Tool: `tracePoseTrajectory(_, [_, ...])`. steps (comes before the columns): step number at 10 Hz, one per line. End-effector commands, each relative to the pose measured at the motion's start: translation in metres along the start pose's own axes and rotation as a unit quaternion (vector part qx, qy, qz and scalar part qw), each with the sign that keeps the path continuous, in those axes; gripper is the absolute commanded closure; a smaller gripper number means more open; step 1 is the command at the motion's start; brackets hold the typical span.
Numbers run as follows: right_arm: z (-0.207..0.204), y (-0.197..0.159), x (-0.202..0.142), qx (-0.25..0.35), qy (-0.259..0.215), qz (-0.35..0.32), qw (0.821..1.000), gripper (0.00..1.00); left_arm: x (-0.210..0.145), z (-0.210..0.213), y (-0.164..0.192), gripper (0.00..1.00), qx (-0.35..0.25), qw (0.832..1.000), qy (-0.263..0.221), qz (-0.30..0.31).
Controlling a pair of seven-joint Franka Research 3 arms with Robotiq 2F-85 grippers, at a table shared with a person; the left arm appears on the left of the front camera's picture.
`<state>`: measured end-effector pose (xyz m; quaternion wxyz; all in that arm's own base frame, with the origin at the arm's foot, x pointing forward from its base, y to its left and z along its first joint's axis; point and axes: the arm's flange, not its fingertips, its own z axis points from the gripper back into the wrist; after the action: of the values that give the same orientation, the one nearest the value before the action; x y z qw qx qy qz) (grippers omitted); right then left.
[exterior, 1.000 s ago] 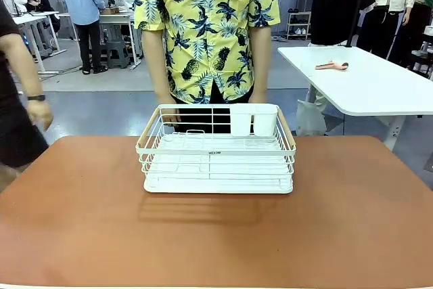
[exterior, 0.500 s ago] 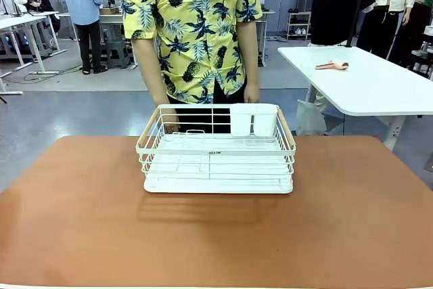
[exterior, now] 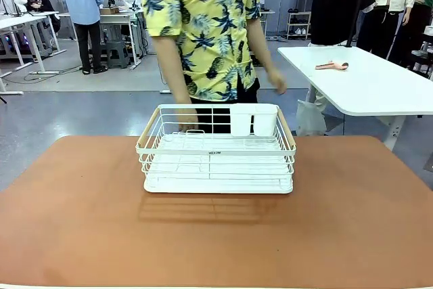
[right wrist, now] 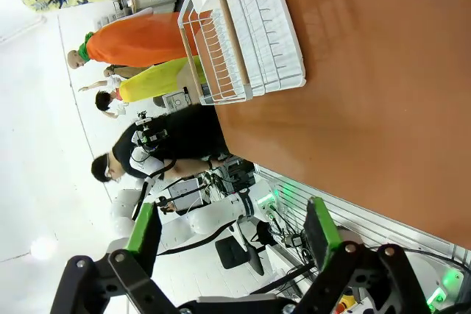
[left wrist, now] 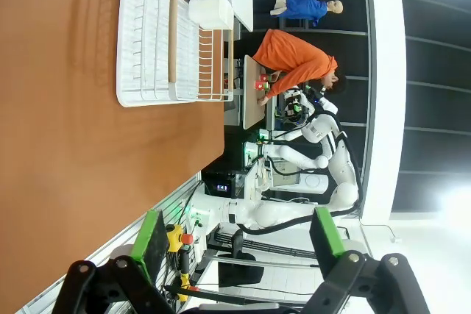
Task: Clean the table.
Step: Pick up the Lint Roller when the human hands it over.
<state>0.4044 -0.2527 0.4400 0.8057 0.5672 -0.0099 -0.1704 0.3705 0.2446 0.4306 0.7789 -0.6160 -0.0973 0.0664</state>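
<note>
I'm keeping left hand [left wrist: 237,251] & right hand [right wrist: 232,244] spread wide, nothing btwn fingers. Front cam: white rack [exterior: 216,150] sitting mid reddish-brown desk [exterior: 81,221], person [exterior: 203,25] standing at 12, white-topped table [exterior: 365,86] at 2.

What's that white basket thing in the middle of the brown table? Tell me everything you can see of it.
It is a white wire rack, likely a dish drainer: thin wires forming low walls over a white ribbed tray. A pale wooden handle tops each short side, and two white holders sit at its far right corner. It stands level on the table, looking empty. A person's hand is at its far rim; contact is unclear.
</note>
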Motion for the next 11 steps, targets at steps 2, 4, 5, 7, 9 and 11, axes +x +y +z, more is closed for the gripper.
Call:
tracePoseTrajectory(2, [0.0008,0.0019,-0.0009,-0.001,-0.003,0.0,1.0,0.0,-0.0043,0.0013,0.0004,0.0,-0.003,1.0,-0.001,-0.001])
tracePoseTrajectory(4, [0.0008,0.0019,-0.0009,-0.001,-0.003,0.0,1.0,0.0,-0.0043,0.0013,0.0004,0.0,-0.003,1.0,-0.001,-0.001])
tracePoseTrajectory(5, [0.0008,0.0019,-0.0009,-0.001,-0.003,0.0,1.0,0.0,-0.0043,0.0013,0.0004,0.0,-0.003,1.0,-0.001,-0.001])
tracePoseTrajectory(7, [0.0008,0.0019,-0.0009,-0.001,-0.003,0.0,1.0,0.0,-0.0043,0.0013,0.0004,0.0,-0.003,1.0,-0.001,-0.001])
tracePoseTrajectory(9, [0.0008,0.0019,-0.0009,-0.001,-0.003,0.0,1.0,0.0,-0.0043,0.0013,0.0004,0.0,-0.003,1.0,-0.001,-0.001])
tracePoseTrajectory(11, [0.0008,0.0019,-0.0009,-0.001,-0.003,0.0,1.0,0.0,-0.0043,0.0013,0.0004,0.0,-0.003,1.0,-0.001,-0.001])
